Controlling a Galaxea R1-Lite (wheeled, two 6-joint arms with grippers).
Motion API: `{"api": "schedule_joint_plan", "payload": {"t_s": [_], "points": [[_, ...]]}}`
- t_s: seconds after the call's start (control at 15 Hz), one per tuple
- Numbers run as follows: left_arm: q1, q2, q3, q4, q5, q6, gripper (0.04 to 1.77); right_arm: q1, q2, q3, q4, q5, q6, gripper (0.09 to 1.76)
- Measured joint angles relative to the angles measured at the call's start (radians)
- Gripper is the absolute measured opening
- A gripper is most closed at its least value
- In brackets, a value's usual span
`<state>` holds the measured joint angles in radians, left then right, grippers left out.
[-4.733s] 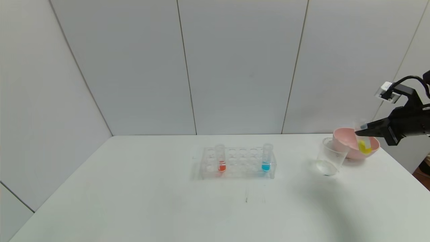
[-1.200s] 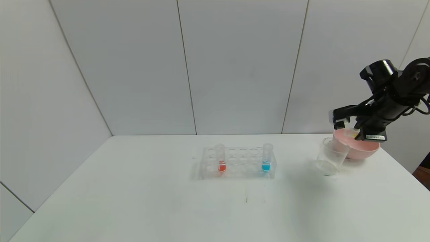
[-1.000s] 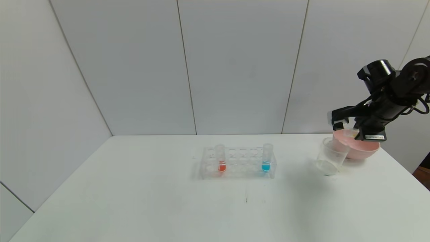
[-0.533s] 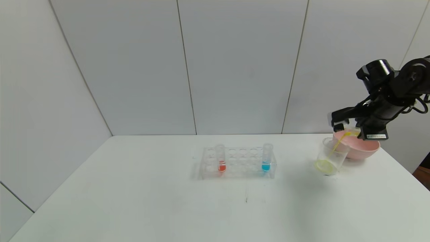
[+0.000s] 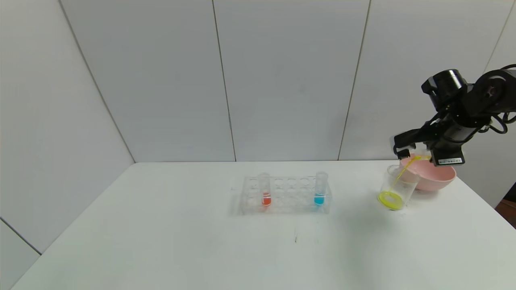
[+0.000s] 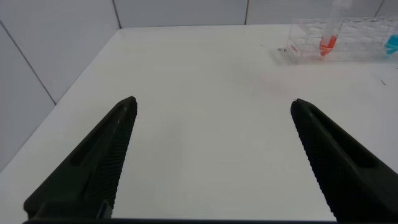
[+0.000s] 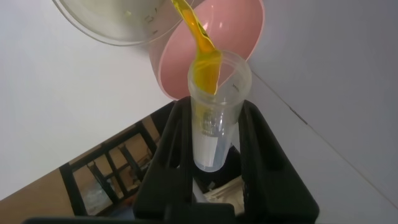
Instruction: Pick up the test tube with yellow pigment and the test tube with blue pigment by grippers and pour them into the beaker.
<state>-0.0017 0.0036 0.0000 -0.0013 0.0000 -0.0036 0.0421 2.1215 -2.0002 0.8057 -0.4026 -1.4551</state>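
My right gripper (image 5: 419, 152) is shut on the test tube with yellow pigment (image 5: 423, 158) and holds it tipped above the beaker (image 5: 398, 183). A thin yellow stream runs from the tube's mouth into the beaker, and yellow liquid pools at its bottom. In the right wrist view the tube (image 7: 214, 124) sits between the black jaws of my right gripper (image 7: 216, 109), with the beaker's rim (image 7: 106, 28) beyond. The test tube with blue pigment (image 5: 320, 189) stands upright in the clear rack (image 5: 288, 197). My left gripper (image 6: 212, 104) is open and empty over bare table.
A pink bowl (image 5: 435, 177) stands right behind the beaker, touching it, near the table's right edge. A tube with orange-red liquid (image 5: 265, 190) stands at the rack's left end. The left wrist view shows the rack (image 6: 354, 40) far off.
My right gripper has tipped the yellow tube further and shifted slightly left. A yellow stream has started, and yellow liquid has collected in the beaker's bottom.
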Motion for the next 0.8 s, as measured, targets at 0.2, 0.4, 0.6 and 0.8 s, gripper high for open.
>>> {"api": "schedule_joint_plan", "payload": {"t_s": [0.2,0.4,0.6,0.8], "points": [[0.0,0.0,0.0,0.0,0.0,0.0,1.76,0.004,0.0,0.0,-0.001,-0.014,-0.007,0.5],[0.0,0.0,0.0,0.0,0.0,0.0,1.76,0.012,0.0,0.0,-0.006,-0.061,-0.029,0.5],[0.0,0.0,0.0,0.0,0.0,0.0,1.76,0.017,0.0,0.0,-0.01,-0.084,-0.039,0.5],[0.0,0.0,0.0,0.0,0.0,0.001,1.76,0.027,0.001,0.0,-0.014,-0.117,-0.054,0.5]]}}
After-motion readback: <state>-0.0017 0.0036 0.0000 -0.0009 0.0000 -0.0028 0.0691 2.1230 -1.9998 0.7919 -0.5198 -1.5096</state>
